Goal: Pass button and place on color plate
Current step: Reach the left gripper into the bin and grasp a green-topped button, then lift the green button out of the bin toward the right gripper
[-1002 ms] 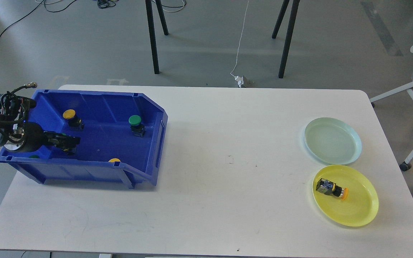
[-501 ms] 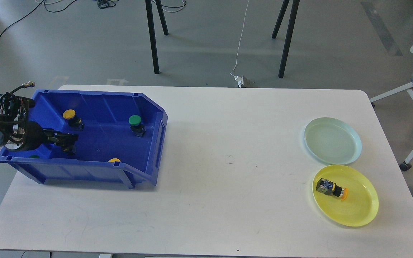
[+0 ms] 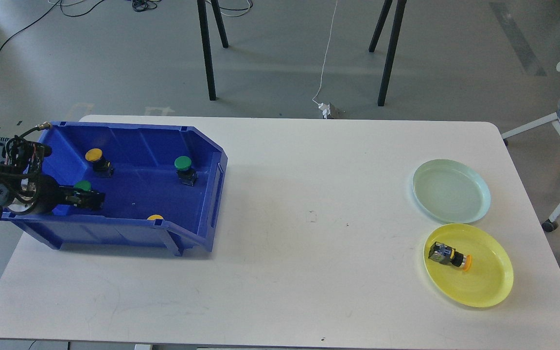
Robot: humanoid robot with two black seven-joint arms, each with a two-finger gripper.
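Green button now shows beside the left end effector, whose finger spread I cannot tell.

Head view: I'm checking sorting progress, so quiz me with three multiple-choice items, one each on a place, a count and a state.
1. Where is the blue bin? A table's left side B table's right side C floor
2. How many plates are on the table? A one B two C three
3. What does the pale green plate hold? A nothing B a green button C two buttons

A: the bin sits by the left gripper.
B: pale green plate and yellow plate.
A: only the yellow plate holds a yellow-capped button.
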